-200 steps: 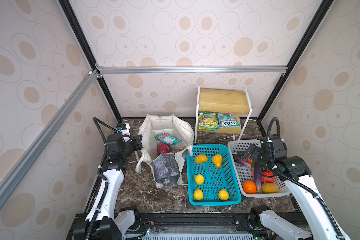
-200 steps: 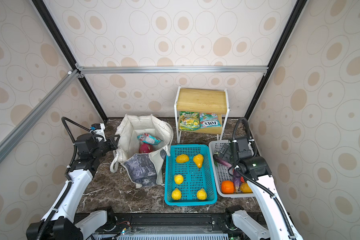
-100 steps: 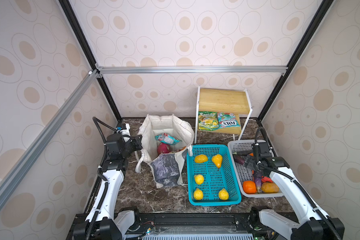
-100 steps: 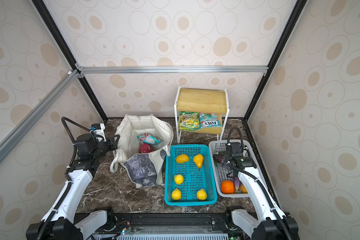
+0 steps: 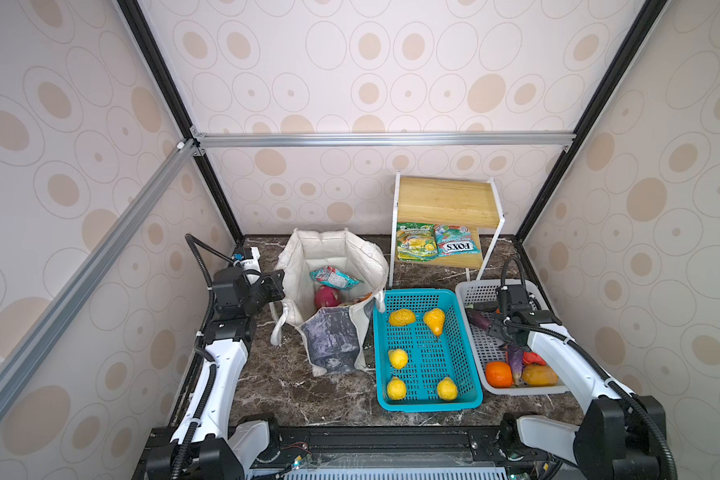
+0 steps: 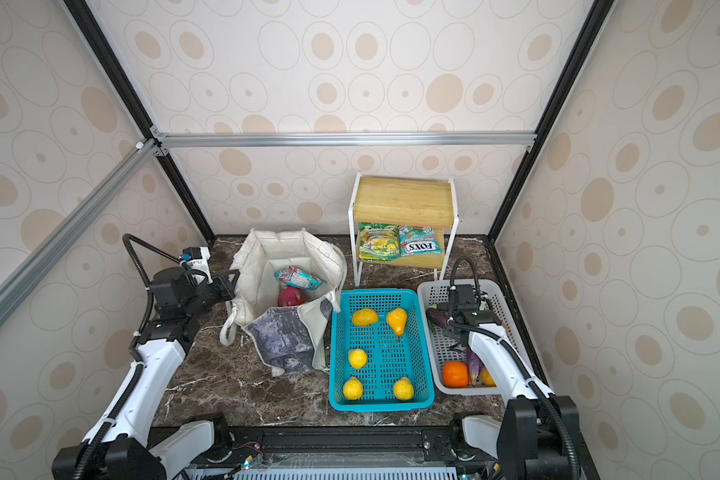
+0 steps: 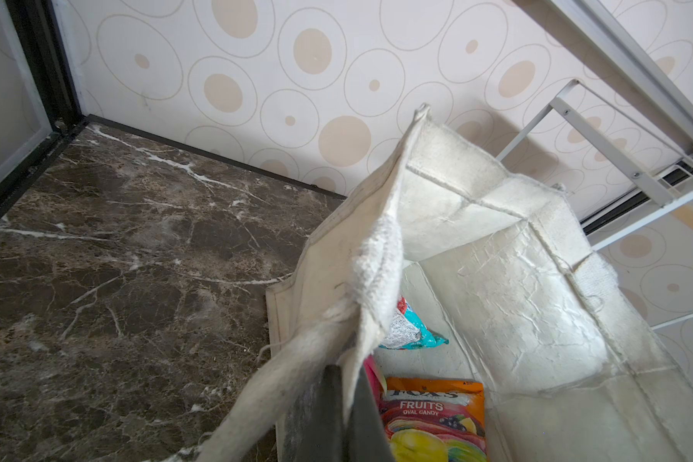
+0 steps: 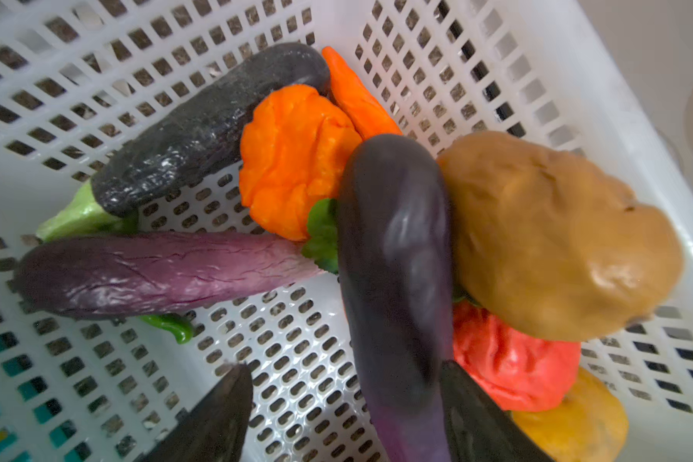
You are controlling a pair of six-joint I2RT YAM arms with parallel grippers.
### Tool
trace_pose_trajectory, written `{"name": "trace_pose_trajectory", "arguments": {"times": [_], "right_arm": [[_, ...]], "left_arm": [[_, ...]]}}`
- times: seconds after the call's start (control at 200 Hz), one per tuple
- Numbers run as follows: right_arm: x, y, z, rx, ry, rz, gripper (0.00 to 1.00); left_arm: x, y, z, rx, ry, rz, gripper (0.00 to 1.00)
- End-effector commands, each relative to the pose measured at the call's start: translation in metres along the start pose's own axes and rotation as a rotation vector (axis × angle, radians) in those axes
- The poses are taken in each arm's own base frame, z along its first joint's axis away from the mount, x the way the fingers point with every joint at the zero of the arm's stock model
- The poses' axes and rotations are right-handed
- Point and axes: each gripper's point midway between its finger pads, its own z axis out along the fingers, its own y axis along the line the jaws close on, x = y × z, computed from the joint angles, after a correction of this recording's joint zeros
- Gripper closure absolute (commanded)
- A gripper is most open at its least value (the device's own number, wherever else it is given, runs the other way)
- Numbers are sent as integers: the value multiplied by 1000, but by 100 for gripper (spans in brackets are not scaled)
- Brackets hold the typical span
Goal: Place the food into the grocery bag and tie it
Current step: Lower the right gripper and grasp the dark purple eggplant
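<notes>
One eggplant (image 8: 393, 260) between right hand (image 8: 343, 404) fingers (image 8: 217, 420).

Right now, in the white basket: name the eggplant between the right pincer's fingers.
The smooth, glossy eggplant against the brown potato; it runs between the fingers of the right pincer. The wrinkled purple eggplant and the blackish eggplant lie clear.

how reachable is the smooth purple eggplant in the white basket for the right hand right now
Likely yes: the right hand is down in the white basket, open, with the smooth purple eggplant between its jaws and nothing lying over it.
</notes>
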Motion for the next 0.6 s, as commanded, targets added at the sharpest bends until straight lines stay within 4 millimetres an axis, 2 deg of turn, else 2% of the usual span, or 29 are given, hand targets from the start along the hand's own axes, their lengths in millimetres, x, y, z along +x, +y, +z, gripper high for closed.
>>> {"name": "trace_pose_trajectory", "arguments": {"times": [0.0,0.095,0.18,0.225,0.44,0.595], "right_arm": [[3,-5,9,29,12,7,24],[4,-4,13,26,18,15,23],[5,-2,17,23,22,21,16],[6,-1,18,17,24,22,16],[9,6,16,-44,15,32,39],[8,2,17,-25,-5,27,47]], "left_arm": [[-14,-6,-7,10,-47,41,100],[-13,-5,-7,10,-47,41,100],[-14,-5,-7,10,-48,42,100],[-13,-5,-6,10,-45,42,100],[-14,-6,-8,12,-48,45,100],[-14,-6,-7,11,-48,43,100]]}}
